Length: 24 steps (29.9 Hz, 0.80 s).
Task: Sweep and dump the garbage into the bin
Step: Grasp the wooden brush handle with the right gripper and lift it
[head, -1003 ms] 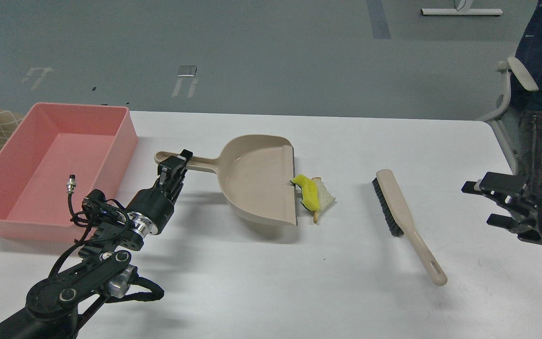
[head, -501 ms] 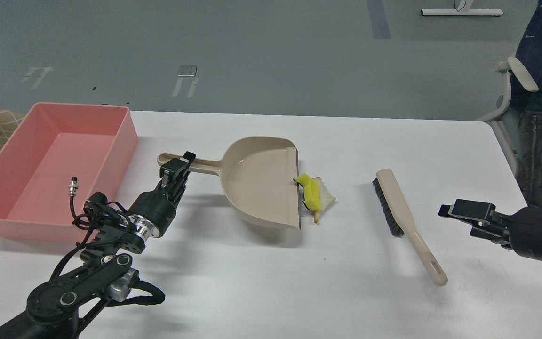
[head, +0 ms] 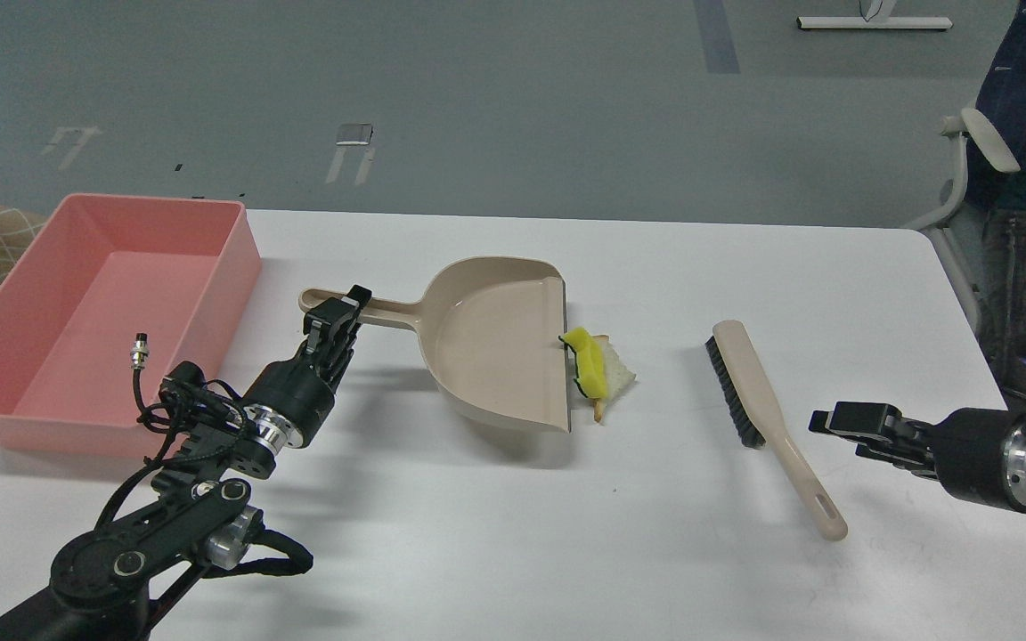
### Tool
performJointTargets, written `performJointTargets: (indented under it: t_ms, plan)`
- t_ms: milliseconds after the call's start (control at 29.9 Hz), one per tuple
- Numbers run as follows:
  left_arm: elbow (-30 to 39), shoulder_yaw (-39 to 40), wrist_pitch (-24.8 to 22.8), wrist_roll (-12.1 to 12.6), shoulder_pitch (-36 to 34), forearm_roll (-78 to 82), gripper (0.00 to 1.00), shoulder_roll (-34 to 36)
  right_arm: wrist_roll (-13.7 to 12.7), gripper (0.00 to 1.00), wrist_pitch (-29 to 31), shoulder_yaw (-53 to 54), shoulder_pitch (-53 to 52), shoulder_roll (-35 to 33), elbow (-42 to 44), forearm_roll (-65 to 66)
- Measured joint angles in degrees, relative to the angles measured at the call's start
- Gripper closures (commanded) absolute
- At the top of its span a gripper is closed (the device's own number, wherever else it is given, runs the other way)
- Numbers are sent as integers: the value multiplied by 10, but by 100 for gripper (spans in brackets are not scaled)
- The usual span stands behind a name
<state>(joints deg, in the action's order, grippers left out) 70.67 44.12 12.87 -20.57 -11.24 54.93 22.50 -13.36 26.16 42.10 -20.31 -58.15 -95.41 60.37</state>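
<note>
Left pincer [head: 335, 319] grips the smooth beige dustpan [head: 495, 343] handle; spongy yellow sponge [head: 586, 362] well right; right pincer [head: 842, 420] partly open, empty.

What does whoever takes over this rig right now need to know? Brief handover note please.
Left gripper: at the handle of the beige plastic dustpan; cannot tell if it is closed on it.
Right gripper: holds nothing, just right of the beige hand brush with dark bristles; partly open.
Garbage: yellow sponge with dark green layer and white triangular bread slice lie at the dustpan's lip, on the white table.
Salmon-pink rectangular plastic bin: empty, far left.
Done: nothing swept.
Left: grasp brush, sweep both pieces in, dump.
</note>
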Motion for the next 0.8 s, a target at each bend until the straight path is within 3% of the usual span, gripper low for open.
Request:
performJointTargets:
  t_ms: [802]
  plan:
    - [0, 0, -1, 0, -3, 0, 100, 2, -28, 38, 0, -28, 1, 34, -3, 1]
